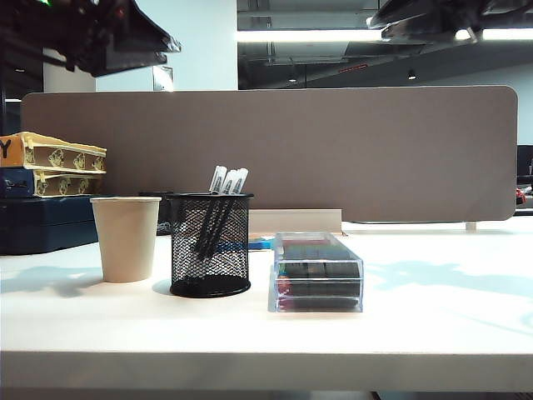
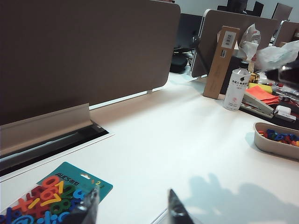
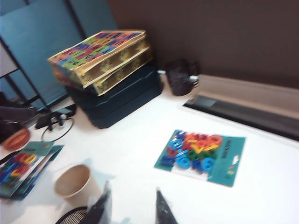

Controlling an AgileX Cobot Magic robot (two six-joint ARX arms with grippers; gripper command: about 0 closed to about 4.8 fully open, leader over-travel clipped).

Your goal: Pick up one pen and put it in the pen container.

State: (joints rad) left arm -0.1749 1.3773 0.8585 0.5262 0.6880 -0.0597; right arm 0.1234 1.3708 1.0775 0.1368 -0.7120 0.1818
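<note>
The pen container (image 1: 211, 243), a black wire-mesh cup, stands on the white table between a paper cup and a clear box. Three black pens (image 1: 226, 200) with whitish tops lean inside it, and I cannot tell the task's pen from the others. My left gripper (image 2: 133, 205) hangs open over bare table with nothing between its fingers. My right gripper (image 3: 132, 201) is also open and empty, high above the table, well away from the pen container. In the exterior view only dark parts of both arms show, high at the top corners.
A beige paper cup (image 1: 127, 237) stands left of the mesh cup and a clear plastic box (image 1: 317, 271) right of it. A teal pack of coloured numbers (image 3: 201, 151) lies behind them. Stacked boxes (image 1: 50, 167) sit at the far left, and a brown partition (image 1: 333, 150) runs along the back.
</note>
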